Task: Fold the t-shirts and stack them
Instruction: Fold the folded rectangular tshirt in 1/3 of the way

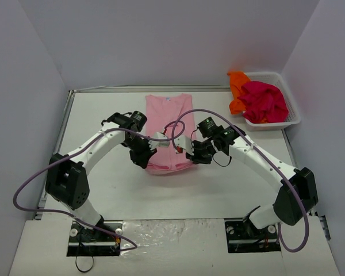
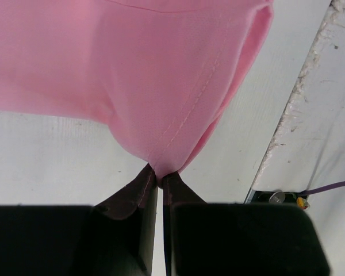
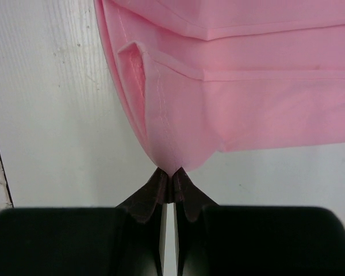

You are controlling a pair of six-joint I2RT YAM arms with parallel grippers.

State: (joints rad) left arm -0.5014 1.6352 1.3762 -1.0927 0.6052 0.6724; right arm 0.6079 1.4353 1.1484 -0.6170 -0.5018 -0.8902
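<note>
The pink t-shirt (image 1: pixel 168 115) is lying lengthwise at the middle of the tabletop (image 1: pixel 103 115), collar at the far end, and its near end is being held at both corners. The left fingers (image 2: pixel 151 183) are being pressed shut on a pinch of cloth at the near left corner. The right fingers (image 3: pixel 162 185) are being pressed shut likewise on the near right corner, beside a stitched hem.

In both wrist views the cloth is being drawn to a point at the fingertips and is draping loosely away. It is therefore being judged light, thin and soft, with no stiffness, and likely to sag between the two holds unless pulled taut. Corners and hemmed edges, where layers are doubled, are being judged the surest places to grip.

The magenta-red t-shirt (image 1: pixel 264 100) and the orange t-shirt (image 1: pixel 237 86) are lying crumpled in the basket (image 1: pixel 292 109) at the far right.
</note>
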